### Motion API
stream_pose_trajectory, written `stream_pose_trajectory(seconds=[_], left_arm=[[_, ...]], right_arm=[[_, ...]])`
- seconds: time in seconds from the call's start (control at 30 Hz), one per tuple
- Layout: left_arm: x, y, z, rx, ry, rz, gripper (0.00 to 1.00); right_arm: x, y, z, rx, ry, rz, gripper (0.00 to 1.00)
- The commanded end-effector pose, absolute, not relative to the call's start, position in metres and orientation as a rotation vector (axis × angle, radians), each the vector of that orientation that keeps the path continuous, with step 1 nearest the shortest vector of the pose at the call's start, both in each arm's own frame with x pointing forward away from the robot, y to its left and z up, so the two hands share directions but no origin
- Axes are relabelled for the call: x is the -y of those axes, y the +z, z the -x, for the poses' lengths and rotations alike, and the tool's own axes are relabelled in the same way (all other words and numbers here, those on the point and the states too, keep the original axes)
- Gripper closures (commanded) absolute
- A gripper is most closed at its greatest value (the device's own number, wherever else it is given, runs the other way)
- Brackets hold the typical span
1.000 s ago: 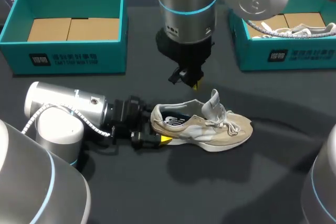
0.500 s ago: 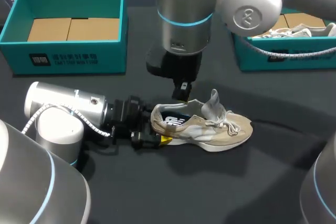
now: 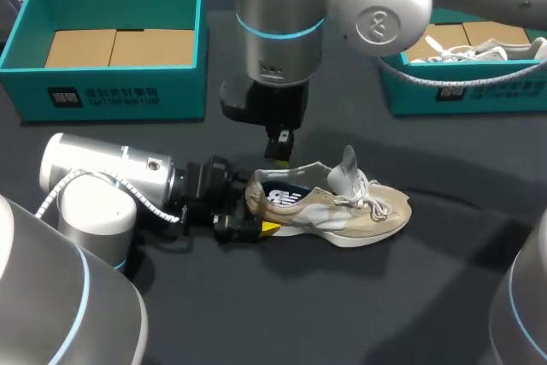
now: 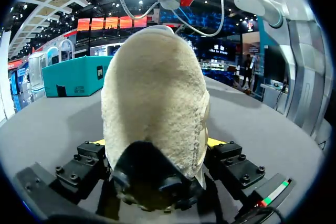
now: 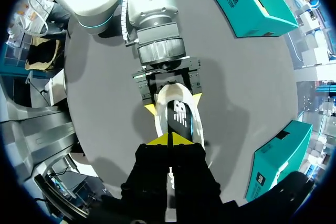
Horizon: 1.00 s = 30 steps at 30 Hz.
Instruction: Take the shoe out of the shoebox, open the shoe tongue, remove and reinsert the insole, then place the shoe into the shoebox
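This is a robot test station, not a home or shop. A bare dark grey matte table is worked by two silver jointed arms with blue rings, the left arm and the right arm. On it stand an open teal cardboard shoebox and a second teal shoebox, with a lone beige trainer lying between the arms.

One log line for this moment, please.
shoe: on table, insole in | left gripper: shut on heel | right gripper: shut, empty, above shoe opening
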State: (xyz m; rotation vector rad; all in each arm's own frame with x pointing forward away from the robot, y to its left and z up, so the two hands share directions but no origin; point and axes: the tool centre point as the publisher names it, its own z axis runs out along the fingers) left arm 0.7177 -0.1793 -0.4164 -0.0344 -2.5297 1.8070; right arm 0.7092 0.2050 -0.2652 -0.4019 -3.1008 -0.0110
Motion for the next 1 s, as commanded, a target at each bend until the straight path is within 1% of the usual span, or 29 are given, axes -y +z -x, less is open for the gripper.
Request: stream_pose_trajectory(seconds=[0.03, 0.5, 0.63, 1.0], left_arm=[[0.179, -0.416, -0.717, 2.531, 1.804, 0.035, 1.00], [0.179, -0.416, -0.717, 2.531, 1.804, 0.035, 1.00], [0.179, -0.416, -0.717, 2.531, 1.804, 0.035, 1.00], [0.179, -0.416, -0.717, 2.531, 1.804, 0.035, 1.00]], right_arm=[[-0.200, -0.293, -0.706, 3.101, -0.075, 0.412, 1.00], [-0.198, -0.294, -0.706, 3.091, -0.058, 0.419, 1.00], [-0.200, -0.314, -0.714, 3.107, -0.038, 0.358, 1.00], [-0.202, -0.348, -0.725, 3.137, -0.020, 0.277, 1.00]])
